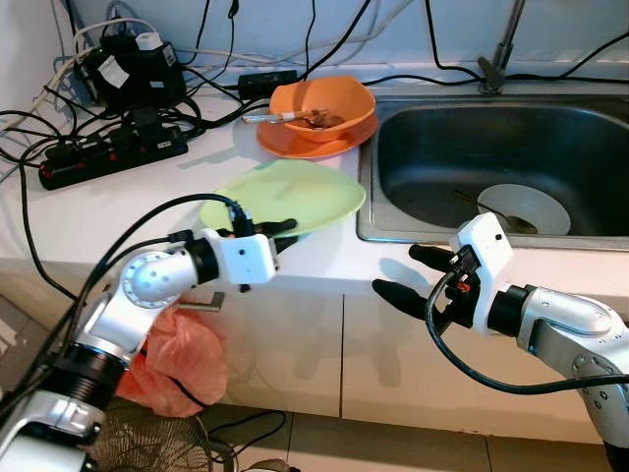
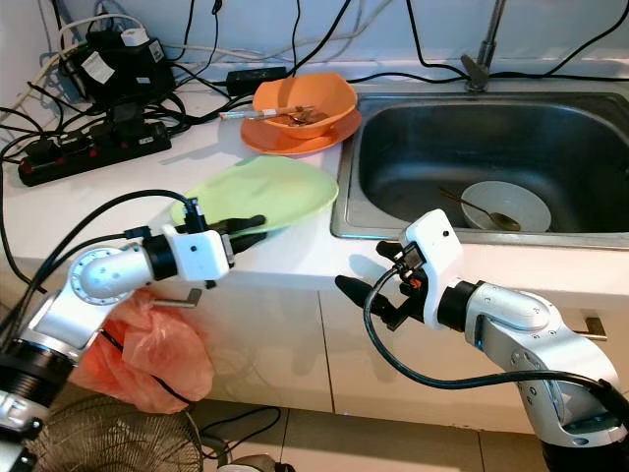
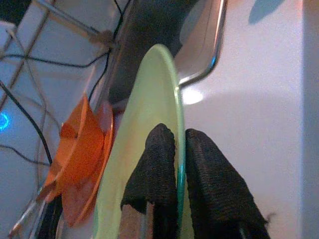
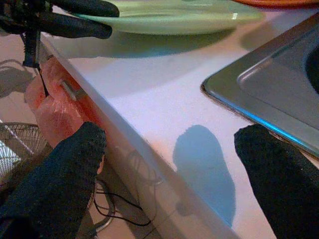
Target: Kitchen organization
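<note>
While the left pincer pinches the near rim of the green plate, one finger above and one below the edge, that plate is held just above the white surface between the power strip and the sink, with its near side apparently raised a little. The right pincer hangs just off the front edge of the surface below the sink's corner, fingers spread wide and holding nothing.

As a tidy-up, the job looks barely begun. An orange bowl with cutlery in it stands on an orange plate at the back of the surface, next to the sink, untouched. A white bowl with a spoon lies in the sink basin. Cables sprawl across the back left corner. A red plastic bag hangs below the surface at the cupboard front.

Only the green plate is in hand so far; where it should go, whether stacked with the orange dishes or into the sink, cannot be told from here. Everything else remains to be sorted.
</note>
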